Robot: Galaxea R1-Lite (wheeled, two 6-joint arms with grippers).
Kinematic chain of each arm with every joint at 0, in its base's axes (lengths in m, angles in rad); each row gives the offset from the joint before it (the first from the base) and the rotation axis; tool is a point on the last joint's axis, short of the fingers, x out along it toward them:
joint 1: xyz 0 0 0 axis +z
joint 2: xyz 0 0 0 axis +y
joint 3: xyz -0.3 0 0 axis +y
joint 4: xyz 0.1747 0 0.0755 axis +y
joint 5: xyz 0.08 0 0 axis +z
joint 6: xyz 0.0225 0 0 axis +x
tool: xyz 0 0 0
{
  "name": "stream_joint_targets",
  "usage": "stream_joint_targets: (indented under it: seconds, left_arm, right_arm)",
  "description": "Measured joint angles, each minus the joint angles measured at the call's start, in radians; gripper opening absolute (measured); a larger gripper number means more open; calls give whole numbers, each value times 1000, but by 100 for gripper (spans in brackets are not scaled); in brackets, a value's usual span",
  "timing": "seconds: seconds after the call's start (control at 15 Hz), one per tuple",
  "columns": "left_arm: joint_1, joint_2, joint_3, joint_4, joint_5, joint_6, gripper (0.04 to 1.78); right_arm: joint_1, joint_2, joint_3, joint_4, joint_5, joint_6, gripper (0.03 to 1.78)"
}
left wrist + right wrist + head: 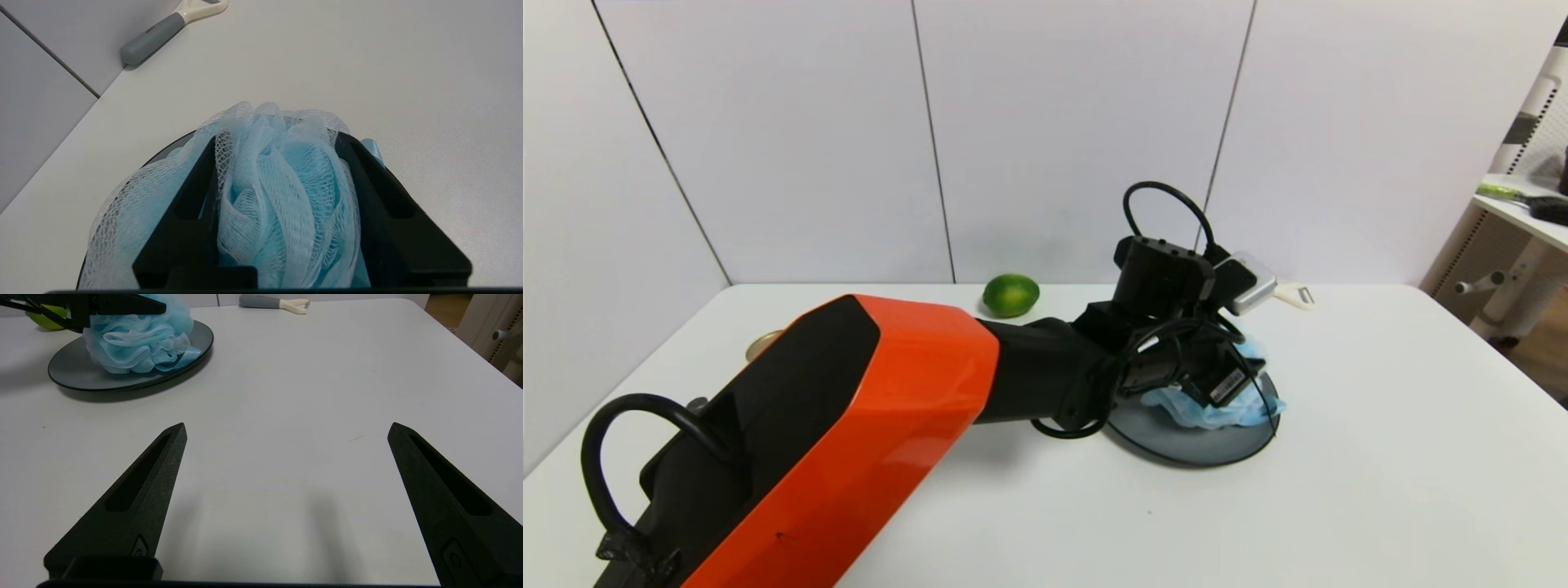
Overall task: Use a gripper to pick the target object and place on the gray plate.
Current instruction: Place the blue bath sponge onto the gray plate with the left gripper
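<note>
White table (1380, 457), pale panelled wall behind; a shelf unit shows at the right edge of the head view.

Left gripper (276, 136): at frame centre-right of the head view, reached out over the gray plate (1168, 445). In its own wrist view both black fingers (192, 196) stand on either side of the target object (282, 196), mesh bulging up between them and spilling past the outer sides. Fingers are clamped on the pouf; the mesh is pinched narrow between them.

Target object: on the gray plate. In the right wrist view, upper left of the frame, its underside rests on the plate surface (135, 343), with the left gripper's fingers at its top. Whether the full weight is on the plate or partly carried by the gripper is hard to judge from this angle. A blue ribbon end (186, 355) lies flat on the plate beside it. In the head view only a light-blue fringe (1217, 412) shows below the wrist and cables.

Right gripper (286, 428): low over bare table, lower half of its wrist view, fingers spread wide, nothing between them. Well apart from the plate. Not seen in the head view.

Other items: green lime (1010, 295) at the back of the table, centre of the head view, beside the arm and apart from the plate. Peeler with gray handle and cream head (171, 28) near the wall, upper left of the left wrist view, beyond the plate.
</note>
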Motion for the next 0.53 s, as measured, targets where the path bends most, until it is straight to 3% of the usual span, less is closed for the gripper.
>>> stream_joint_targets:
  seconds: [0.27,0.53]
  left_arm:
    - [0,-84,15,84,4,5,128]
    - [12,-321,111,233,7,3,145]
  right_arm:
    - [0,0,0,0,0,0,170]
    - [0,0,0,0,0,0,170]
